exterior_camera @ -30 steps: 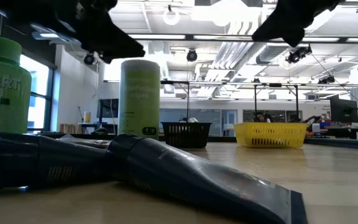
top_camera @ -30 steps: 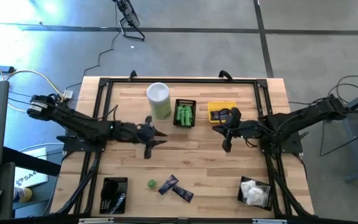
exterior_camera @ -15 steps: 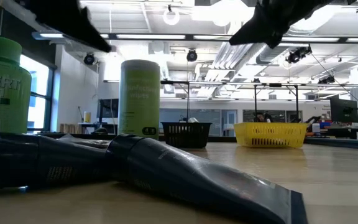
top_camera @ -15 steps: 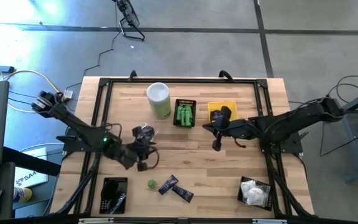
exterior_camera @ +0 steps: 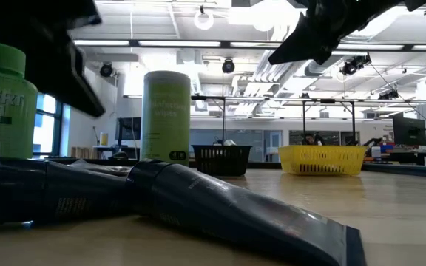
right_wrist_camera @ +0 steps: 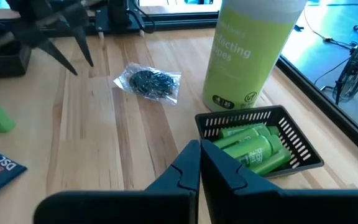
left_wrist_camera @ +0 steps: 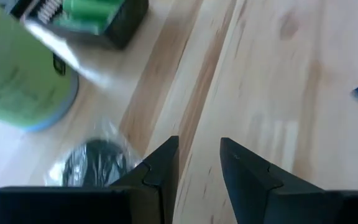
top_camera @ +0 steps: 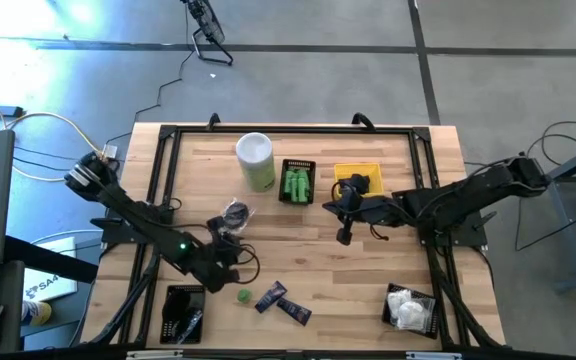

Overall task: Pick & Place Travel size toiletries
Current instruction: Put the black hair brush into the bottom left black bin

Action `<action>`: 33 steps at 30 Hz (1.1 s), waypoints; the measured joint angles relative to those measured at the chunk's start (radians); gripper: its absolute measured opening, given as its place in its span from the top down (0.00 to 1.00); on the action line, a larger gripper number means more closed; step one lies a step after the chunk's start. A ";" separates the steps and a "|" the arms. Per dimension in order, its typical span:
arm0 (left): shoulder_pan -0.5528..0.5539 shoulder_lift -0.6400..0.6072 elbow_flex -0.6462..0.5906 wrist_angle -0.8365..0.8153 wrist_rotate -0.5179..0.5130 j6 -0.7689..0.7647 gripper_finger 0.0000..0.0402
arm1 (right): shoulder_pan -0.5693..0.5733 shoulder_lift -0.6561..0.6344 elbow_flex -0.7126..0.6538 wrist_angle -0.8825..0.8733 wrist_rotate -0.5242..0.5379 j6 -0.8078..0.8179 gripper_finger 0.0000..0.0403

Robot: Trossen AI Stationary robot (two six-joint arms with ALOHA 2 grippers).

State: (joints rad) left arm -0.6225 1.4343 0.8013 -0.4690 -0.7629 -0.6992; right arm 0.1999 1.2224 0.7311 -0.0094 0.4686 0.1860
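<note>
Left gripper (top_camera: pixel 230 272) sits low-centre-left in the high view, further up the frame than the loose green bottle (top_camera: pixel 243 296). Left wrist view: fingers (left_wrist_camera: pixel 160 163) set a narrow gap apart, nothing between them, bare wood beyond. Probably lining up on the bagged dark piece, the nearest loose item.

Right gripper (top_camera: pixel 344 236) hangs at frame centre, below the yellow basket (top_camera: pixel 343 172). Right wrist view: its two fingers (right_wrist_camera: pixel 188 163) are pressed together and carry nothing; likely waiting clear of the other arm's reach.

Toiletries, high view:
- green bottles packed in the black basket (top_camera: pixel 298 183), upper centre, sorted by kind.
- one bagged dark round piece (top_camera: pixel 233 213) loose on the wood, left of centre.
- two navy tubes (top_camera: pixel 282 301) at lower centre, touching, just right of the loose bottle.
- white packets in a basket (top_camera: pixel 409 307), lower right.
- dark items in a black basket (top_camera: pixel 184 312), lower left.

Tall canister (top_camera: pixel 255 160) stands upper centre, beside the bottle basket.

Judgement: sorting partway done; bottle, tubes and bagged piece remain loose.
</note>
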 joint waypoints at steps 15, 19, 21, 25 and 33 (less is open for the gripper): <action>0.000 0.070 -0.001 -0.256 0.127 -0.189 0.72 | 0.000 0.000 0.000 -0.001 0.000 -0.008 0.99; 0.000 0.070 -0.001 -0.270 0.126 -0.189 0.72 | 0.000 0.000 0.000 -0.002 0.000 -0.034 0.99; 0.000 0.070 -0.002 -0.267 0.125 -0.189 0.72 | 0.000 0.000 0.000 -0.002 0.000 -0.037 0.99; 0.000 0.070 -0.002 -0.267 0.125 -0.173 0.72 | 0.000 0.000 0.000 -0.002 0.000 -0.044 0.99; 0.008 0.090 -0.020 -0.238 0.120 -0.138 0.72 | 0.000 0.000 0.000 -0.002 0.000 -0.059 0.99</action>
State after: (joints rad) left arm -0.6143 1.5244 0.7811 -0.7068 -0.6426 -0.8369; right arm 0.1997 1.2221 0.7311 -0.0113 0.4690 0.1270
